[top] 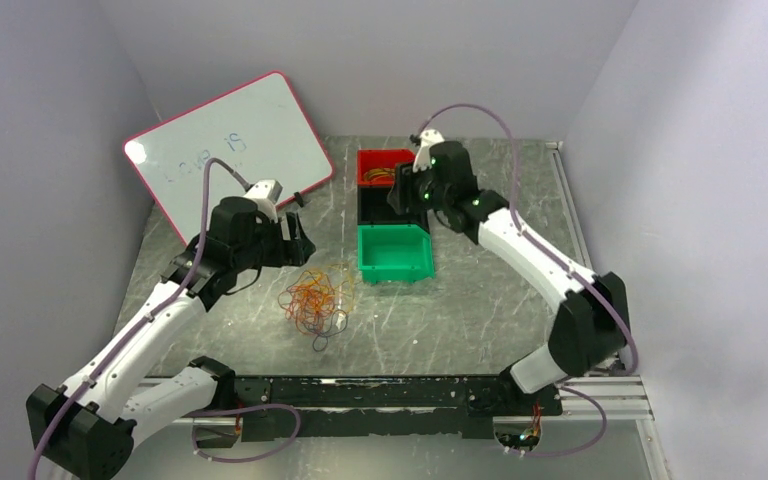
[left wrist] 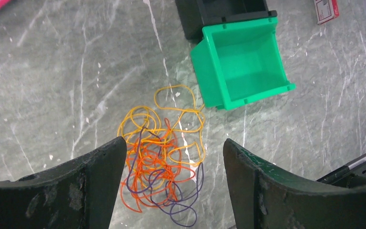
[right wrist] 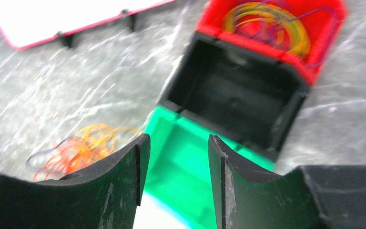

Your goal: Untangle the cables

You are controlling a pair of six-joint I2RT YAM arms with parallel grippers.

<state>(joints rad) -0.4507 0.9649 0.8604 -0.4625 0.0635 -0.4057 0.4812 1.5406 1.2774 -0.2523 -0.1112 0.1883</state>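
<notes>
The cables (top: pixel 315 298) lie as a loose tangle of thin orange, yellow and purple loops on the grey table, left of the green bin (top: pixel 395 252). My left gripper (top: pixel 297 240) hovers just behind the tangle. In the left wrist view the cables (left wrist: pixel 162 162) show between the wide-open fingers of the left gripper (left wrist: pixel 175 142), which touch nothing. My right gripper (top: pixel 402 195) hangs over the row of bins; in its own view the right gripper (right wrist: pixel 178 138) is open with nothing between its fingers, and the cables (right wrist: pixel 83 145) sit far left.
Three bins stand in a row: red bin (top: pixel 368 160) at the back with several yellow and purple loops (right wrist: pixel 267 24) inside, black bin (top: pixel 368 208), then the green bin. A whiteboard (top: pixel 230 150) leans at the back left. A metal rail (top: pixel 390 392) runs along the near edge.
</notes>
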